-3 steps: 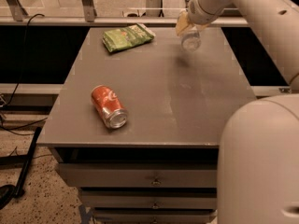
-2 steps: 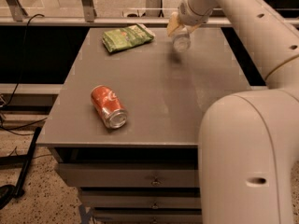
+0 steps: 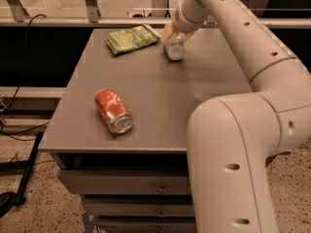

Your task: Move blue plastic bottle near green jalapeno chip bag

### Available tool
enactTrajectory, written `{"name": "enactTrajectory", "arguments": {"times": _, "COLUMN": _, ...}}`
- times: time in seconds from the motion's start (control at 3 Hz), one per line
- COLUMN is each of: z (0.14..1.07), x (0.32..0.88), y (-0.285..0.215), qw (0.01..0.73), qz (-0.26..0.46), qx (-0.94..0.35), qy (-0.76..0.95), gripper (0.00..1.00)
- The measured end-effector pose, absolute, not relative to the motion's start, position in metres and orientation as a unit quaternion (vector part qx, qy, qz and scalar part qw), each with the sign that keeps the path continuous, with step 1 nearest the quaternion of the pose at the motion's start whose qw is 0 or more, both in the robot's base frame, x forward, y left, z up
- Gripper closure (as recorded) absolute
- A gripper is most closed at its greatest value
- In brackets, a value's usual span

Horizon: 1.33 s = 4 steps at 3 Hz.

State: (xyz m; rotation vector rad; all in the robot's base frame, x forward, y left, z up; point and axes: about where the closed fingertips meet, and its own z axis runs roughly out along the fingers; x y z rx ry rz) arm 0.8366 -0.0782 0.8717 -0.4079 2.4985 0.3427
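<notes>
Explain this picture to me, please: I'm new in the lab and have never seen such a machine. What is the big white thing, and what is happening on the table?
The big white shape is a robot arm, seen close up by the one camera, which looks down over the gray table. Where that camera is mounted is not known. The arm reaches to the table's far side. There its gripper, a two-finger clamp, holds the blue plastic bottle just right of the green jalapeno chip bag. A red-orange soda can lies on its side nearer the front left.
</notes>
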Motion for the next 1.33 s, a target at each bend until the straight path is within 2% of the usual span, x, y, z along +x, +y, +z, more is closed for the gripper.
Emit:
{"name": "enactTrajectory", "arguments": {"times": 0.33, "z": 0.857, "x": 0.841, "y": -0.065, "qw": 0.272, "qz": 0.142, "qx": -0.156, "qy": 0.939, "gripper": 0.82}}
{"name": "enactTrajectory", "arguments": {"times": 0.67, "z": 0.856, "x": 0.841, "y": -0.059, "qw": 0.268, "qz": 0.151, "qx": -0.159, "qy": 0.938, "gripper": 0.51}}
{"name": "enactTrajectory", "arguments": {"times": 1.33, "z": 0.86, "x": 0.837, "y": -0.048, "qw": 0.264, "qz": 0.174, "qx": -0.168, "qy": 0.934, "gripper": 0.04}}
